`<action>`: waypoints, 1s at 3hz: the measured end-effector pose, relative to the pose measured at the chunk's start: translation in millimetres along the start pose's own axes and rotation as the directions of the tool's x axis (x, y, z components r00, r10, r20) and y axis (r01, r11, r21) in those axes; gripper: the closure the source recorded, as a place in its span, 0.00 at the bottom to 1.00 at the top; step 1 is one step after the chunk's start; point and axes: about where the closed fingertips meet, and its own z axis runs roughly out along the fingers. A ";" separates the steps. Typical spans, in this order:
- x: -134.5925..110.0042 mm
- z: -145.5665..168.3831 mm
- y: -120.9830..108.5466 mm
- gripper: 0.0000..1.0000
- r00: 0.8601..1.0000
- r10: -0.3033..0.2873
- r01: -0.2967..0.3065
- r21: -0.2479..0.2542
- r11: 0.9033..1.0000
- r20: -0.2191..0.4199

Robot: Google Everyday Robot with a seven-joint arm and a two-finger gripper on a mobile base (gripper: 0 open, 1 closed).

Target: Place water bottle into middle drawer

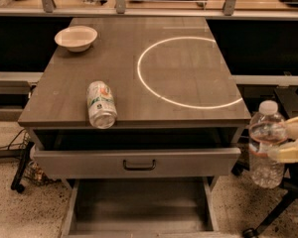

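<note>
The water bottle (264,145) is clear with a white cap. It is held upright in the air to the right of the cabinet, level with the handled drawer front. My gripper (282,142) comes in from the right edge, its pale fingers (294,154) shut on the bottle's body. The middle drawer (139,205) is pulled out at the bottom of the view, a shallow grey tray with a bare floor. The bottle is right of it and above it.
The drawer above, with a dark handle (139,164), is slightly open. On the cabinet top (154,93) a green-white can (101,104) lies near the front edge and a white bowl (76,37) sits at the back left. Dark chair legs (268,217) stand at the lower right.
</note>
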 end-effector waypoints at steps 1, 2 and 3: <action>37.6 56.0 28.6 1.00 0.994 -0.054 0.062 -0.084 0.995 0.094; 62.1 89.6 42.1 1.00 0.988 -0.077 0.095 -0.127 0.987 0.134; 91.2 125.1 50.4 1.00 0.986 -0.099 0.117 -0.132 0.984 0.133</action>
